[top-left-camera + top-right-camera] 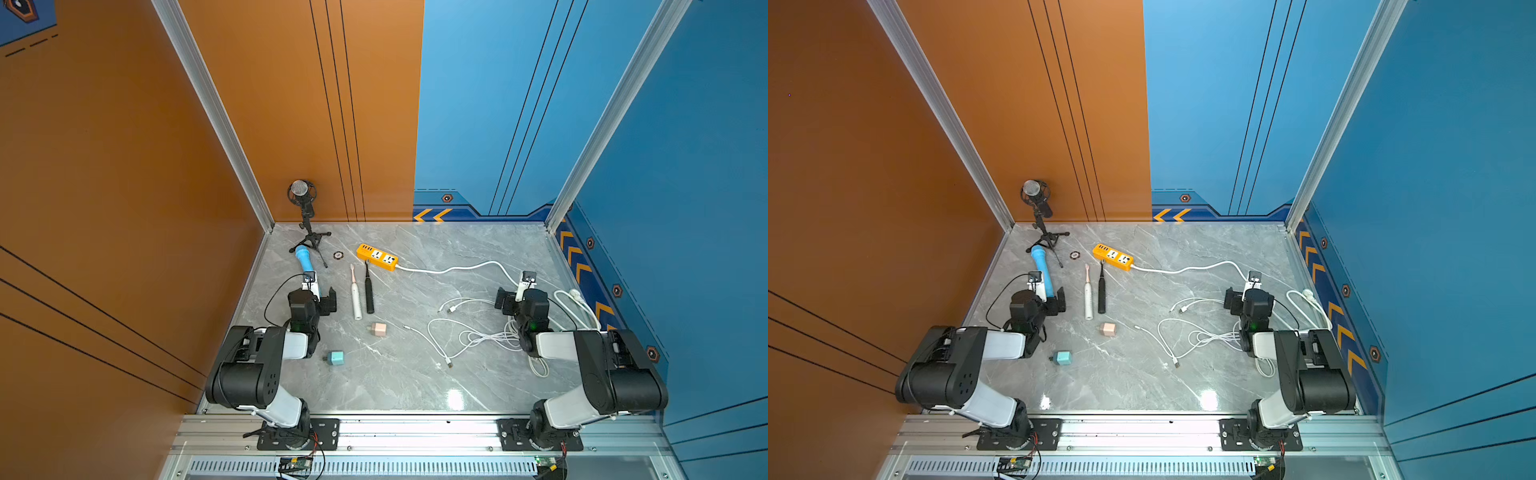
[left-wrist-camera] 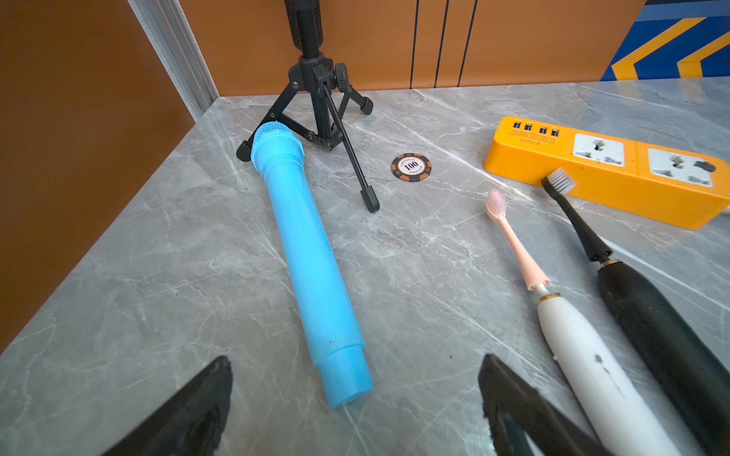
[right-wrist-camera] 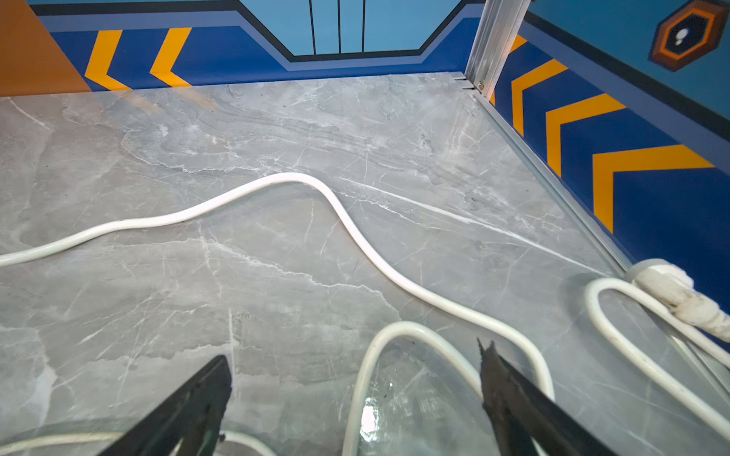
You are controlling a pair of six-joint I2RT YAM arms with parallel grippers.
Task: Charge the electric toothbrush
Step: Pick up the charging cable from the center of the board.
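A good deal is hidden from me here. In the left wrist view the handles of the white toothbrush (image 2: pixel 584 355) and the black toothbrush (image 2: pixel 655 335) run out of frame, so I cannot see either base end. In both top views the left arm covers the near end of the blue microphone (image 1: pixel 304 262). The thin white cables (image 1: pixel 461 336) pass under the right arm, and their connectors are too small for me to tell apart. The right wrist view gives me only the thick white cord (image 3: pixel 316 189) and a plug (image 3: pixel 667 288) by the side wall.

Both toothbrushes lie flat on the surface (image 1: pixel 395 386), side by side and nearly parallel, just beside the left arm. Their long axes run from the arms' side toward the back wall, heads pointing at that wall. The black one's bristles reach the side of the orange power strip (image 1: pixel 377 257), but I cannot tell whether they touch it. The pink head stops short of it. A pink adapter (image 1: pixel 378 329) sits near the handle ends, and a teal adapter (image 1: pixel 335 358) lies nearer the arms' bases.

The poker chip (image 2: pixel 411 167) reads "100", though its ring lettering is too small to read. The strip's label under its USB ports is blurred.

The left fingers (image 2: pixel 197 402) are spread wide and pinch nothing. The right fingers (image 3: pixel 189 402) are spread wide too, empty above a loop of cord.
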